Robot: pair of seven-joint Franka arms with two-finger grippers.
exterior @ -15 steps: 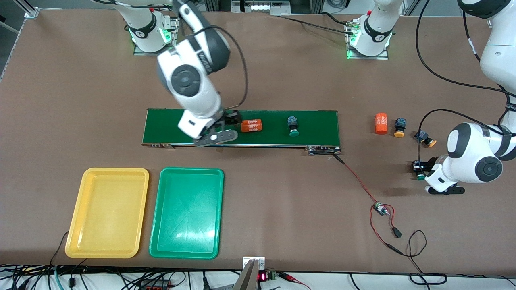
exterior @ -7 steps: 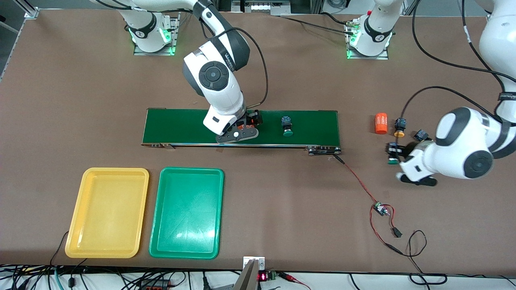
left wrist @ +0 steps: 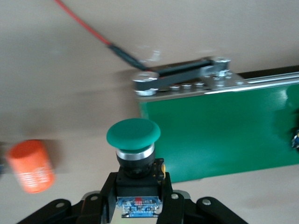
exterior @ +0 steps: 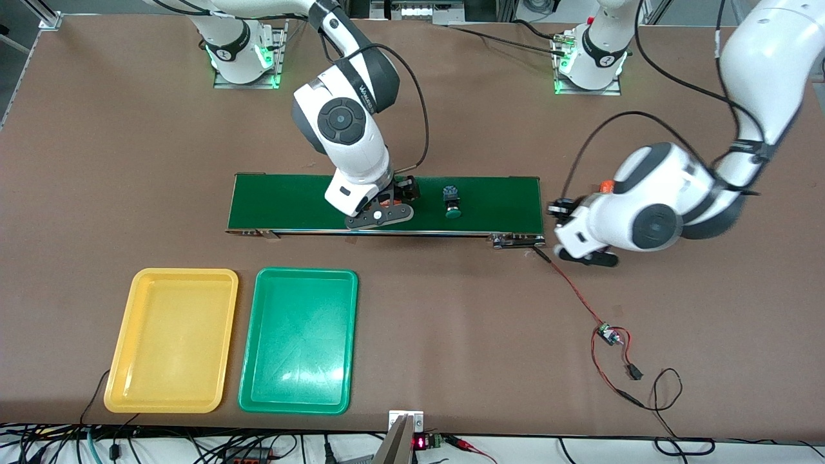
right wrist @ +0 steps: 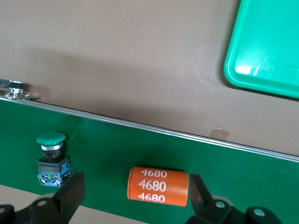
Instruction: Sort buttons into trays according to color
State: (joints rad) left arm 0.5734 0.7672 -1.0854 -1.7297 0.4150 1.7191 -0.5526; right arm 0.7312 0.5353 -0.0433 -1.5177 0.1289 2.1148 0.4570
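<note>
A green-capped button point(left wrist: 133, 140) is clamped by its black-and-blue body in my left gripper point(left wrist: 139, 186), which is shut on it and hangs over the table at the conveyor belt's point(exterior: 496, 200) end, toward the left arm's side point(exterior: 555, 216). A second green-capped button point(exterior: 453, 201) lies on the belt, also seen in the right wrist view point(right wrist: 51, 158). My right gripper point(exterior: 396, 201) is low over the belt and open, its fingers on either side of an orange cylinder point(right wrist: 159, 185) without touching it. The yellow tray point(exterior: 171, 340) and green tray point(exterior: 298, 340) lie nearer the front camera, both bare.
A second orange cylinder point(exterior: 606, 187) peeks out from under the left arm on the table. A red-and-black wire with a small circuit board point(exterior: 606, 335) runs from the belt's end toward the front edge.
The left arm has carried the green-capped button across the table to the belt's end. The right gripper slid along the belt to the orange cylinder and stopped. The belt's button drifted toward it.
</note>
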